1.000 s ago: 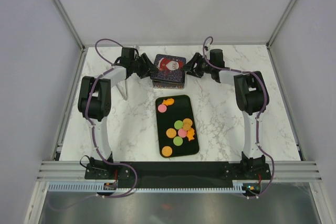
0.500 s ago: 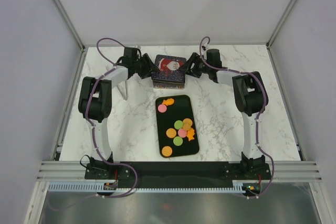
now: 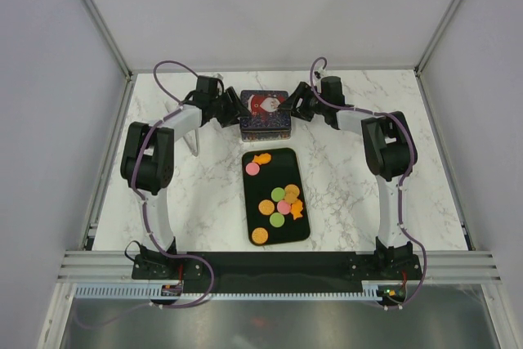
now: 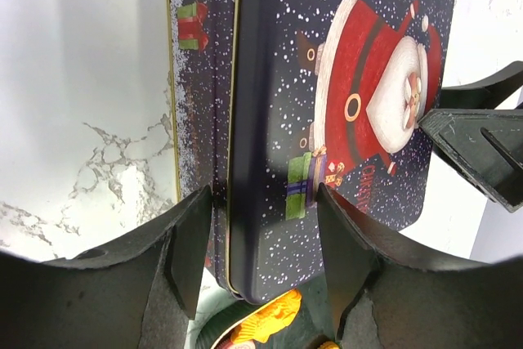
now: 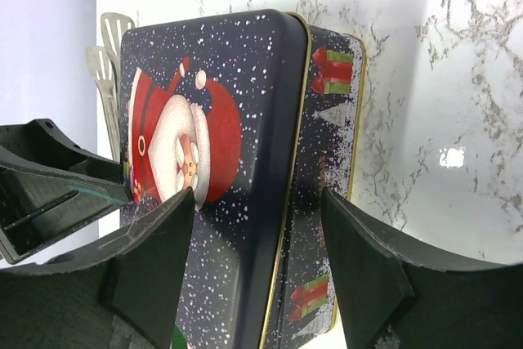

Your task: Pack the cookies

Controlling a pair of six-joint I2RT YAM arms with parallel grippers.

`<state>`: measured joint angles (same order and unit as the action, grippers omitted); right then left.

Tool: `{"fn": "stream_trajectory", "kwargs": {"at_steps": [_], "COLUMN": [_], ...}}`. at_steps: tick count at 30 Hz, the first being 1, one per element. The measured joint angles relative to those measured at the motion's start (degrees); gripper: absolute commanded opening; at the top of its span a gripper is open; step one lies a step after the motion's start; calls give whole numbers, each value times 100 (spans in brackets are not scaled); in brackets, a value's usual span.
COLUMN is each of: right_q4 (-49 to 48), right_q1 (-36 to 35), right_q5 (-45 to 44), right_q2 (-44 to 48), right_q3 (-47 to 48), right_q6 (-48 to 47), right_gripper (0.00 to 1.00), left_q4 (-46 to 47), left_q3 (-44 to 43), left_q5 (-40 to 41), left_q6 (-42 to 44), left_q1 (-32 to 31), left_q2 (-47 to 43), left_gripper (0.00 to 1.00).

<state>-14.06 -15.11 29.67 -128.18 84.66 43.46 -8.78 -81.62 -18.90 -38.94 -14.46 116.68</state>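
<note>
1. Glossy round-cornered Santa tin [image 3: 265, 112] at far centre, lid on. Left gripper [image 4: 263, 202] and right gripper [image 5: 257, 202] straddle its side edges, jaws spread.
2. Flat cookies [image 3: 279, 200] lie on the black tray [image 3: 255, 181] just nearer, close to the marble table's near edge.

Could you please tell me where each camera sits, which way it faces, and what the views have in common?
Top external: above and behind the arm bases, looking down on left arm, right arm, the tray of cookies and the tin.
Left wrist: on the left arm, looking across the tin; its own fingers below.
Right wrist: on the right arm, looking across the tin; its own fingers below.
Shared: all show the tin.
</note>
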Motion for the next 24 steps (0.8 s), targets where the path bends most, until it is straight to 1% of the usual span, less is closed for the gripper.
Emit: {"fn": "stream_trajectory", "kwargs": {"at_steps": [7, 15, 19, 24], "right_q4": [0, 24, 321, 745], "right_q1": [-11, -20, -90, -184], "right_q5": [-50, -133, -273, -481], "right_q2": [24, 35, 98, 190], "right_q3": [-37, -42, -26, 122], "right_q6": [0, -22, -227, -579], "right_gripper": [71, 72, 72, 72], "left_q4": [-33, -46, 15, 146], "left_q3": [101, 205, 260, 356], "left_q5": [55, 111, 101, 85], "left_q6": [24, 35, 28, 11], "left_q1": [-87, -168, -168, -166], "left_q2": [-50, -131, -146, -179], "left_gripper": [64, 62, 58, 58]}}
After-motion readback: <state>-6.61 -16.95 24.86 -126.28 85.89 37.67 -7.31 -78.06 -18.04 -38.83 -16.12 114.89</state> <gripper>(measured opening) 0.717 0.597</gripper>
